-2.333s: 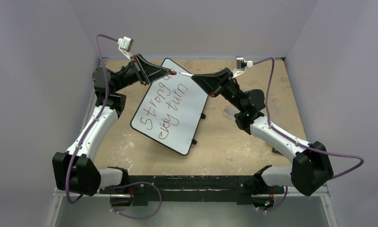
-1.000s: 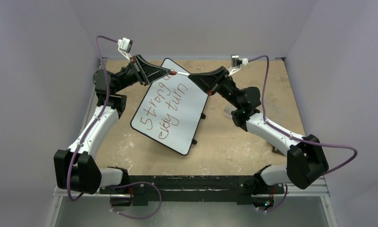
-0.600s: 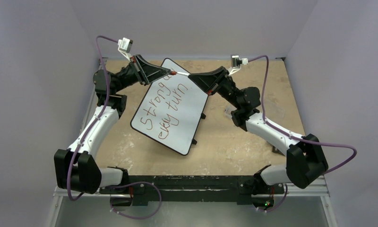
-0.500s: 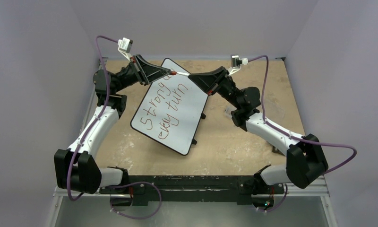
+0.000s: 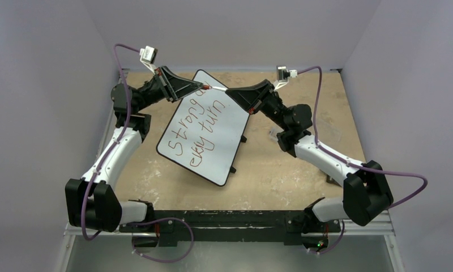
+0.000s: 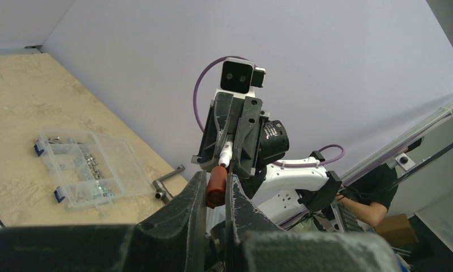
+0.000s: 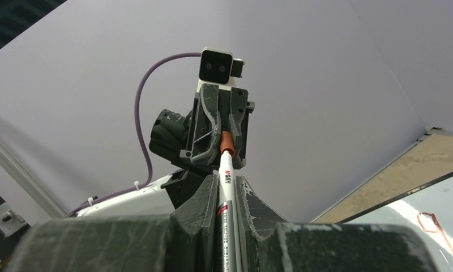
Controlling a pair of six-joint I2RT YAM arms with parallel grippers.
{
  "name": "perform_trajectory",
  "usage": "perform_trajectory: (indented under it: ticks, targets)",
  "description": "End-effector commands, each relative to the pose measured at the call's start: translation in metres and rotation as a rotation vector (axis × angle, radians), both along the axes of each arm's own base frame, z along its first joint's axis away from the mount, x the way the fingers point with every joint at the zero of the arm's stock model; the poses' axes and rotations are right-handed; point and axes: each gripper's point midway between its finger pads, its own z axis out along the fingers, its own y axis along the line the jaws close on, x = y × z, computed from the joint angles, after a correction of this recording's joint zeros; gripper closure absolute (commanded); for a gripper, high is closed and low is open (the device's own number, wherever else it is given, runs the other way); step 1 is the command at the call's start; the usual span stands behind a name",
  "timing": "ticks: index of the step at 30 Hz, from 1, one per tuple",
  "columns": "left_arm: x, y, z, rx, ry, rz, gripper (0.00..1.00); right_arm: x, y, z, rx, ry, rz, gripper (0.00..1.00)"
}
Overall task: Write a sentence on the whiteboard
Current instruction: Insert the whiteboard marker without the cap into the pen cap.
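Two grippers meet, black-rimmed white whiteboard (image 5: pixel 224 141) beneath them: left gripper (image 5: pixel 201 87) pinching a red plastic cap (image 6: pixel 216 186), right gripper (image 5: pixel 228 91) clamping the slim white marker (image 7: pixel 225 170), likely light, slick, best held mid-barrel.

sentence (image 5: pixel 186 128) end hidden behind left end effector (image 5: pixel 201 88), box (image 6: pixel 82 168) contents too small

The whiteboard (image 5: pixel 227 143) is white with a thin black rim, the sentence (image 5: pixel 184 123) reddish-brown. The marker (image 7: pixel 225 192) is white with red print (its cap (image 6: pixel 216 184) is dull red). The worktop (image 5: pixel 281 170) is mottled tan.
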Motion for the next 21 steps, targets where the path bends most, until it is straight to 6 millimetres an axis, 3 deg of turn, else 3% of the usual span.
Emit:
perform_trajectory:
  ticks: [1,21]
  targets:
    - [-0.0067,0.0041,0.0134,-0.015,-0.077,0.013,1.00,-0.0121,-0.0041,0.0258,0.038,-0.082,0.016,1.00]
    - [-0.0047,0.0036,0.0109,-0.026,-0.067,0.005,1.00,-0.0064,0.0005,0.0233,0.047,-0.071,0.028,1.00]
